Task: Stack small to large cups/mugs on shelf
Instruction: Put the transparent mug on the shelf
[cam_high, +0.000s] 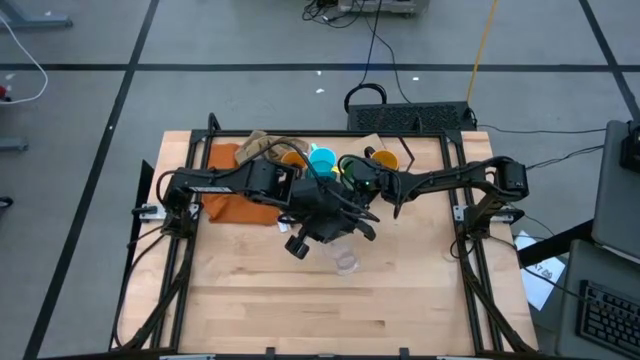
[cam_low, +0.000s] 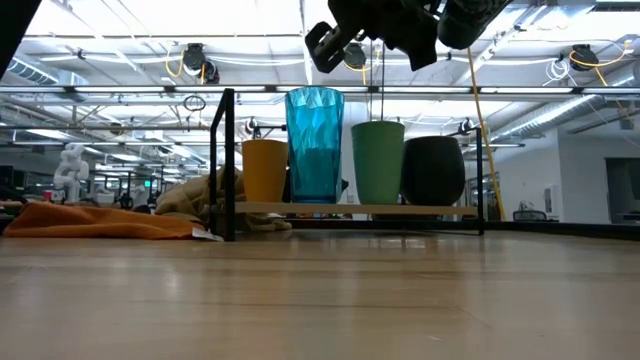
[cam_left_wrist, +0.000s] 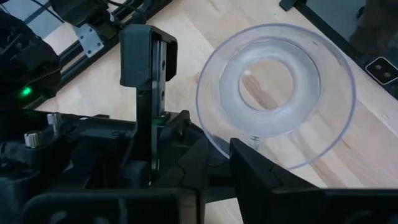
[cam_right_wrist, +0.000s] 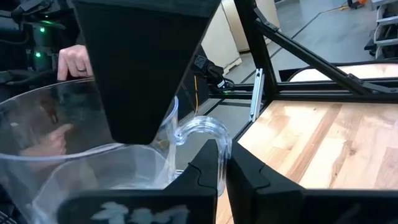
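A clear glass (cam_left_wrist: 280, 93) with a handle hangs above the table's middle (cam_high: 346, 258). My right gripper (cam_right_wrist: 222, 163) is shut on the handle. My left gripper (cam_left_wrist: 219, 158) stands slightly open, with the glass's rim (cam_left_wrist: 214, 140) in the narrow gap between its fingers. One left finger (cam_right_wrist: 143, 74) reaches down at the rim beside the handle. On the shelf (cam_low: 300, 209) at the back, an orange cup (cam_low: 264, 170), a tall teal tumbler (cam_low: 314, 145), a green cup (cam_low: 378, 160) and a black mug (cam_low: 433, 170) stand upright on their bases in a row. My left gripper has a finger on either side of the glass's rim (cam_left_wrist: 214, 140), coming from above at a slant. Whether the fingers touch the rim I cannot tell. My right gripper pinches the clear handle (cam_right_wrist: 208, 127) between its two fingers, reaching level from the table's right side. The glass is lifted clear of the table.
An orange cloth (cam_high: 225, 185) and a beige heap of cloth (cam_high: 260, 145) lie at the back left beside the shelf. Bare wooden tabletop (cam_high: 320, 310) fills the near half. A person's hand (cam_right_wrist: 74, 62) shows beyond the table, seen through the glass.
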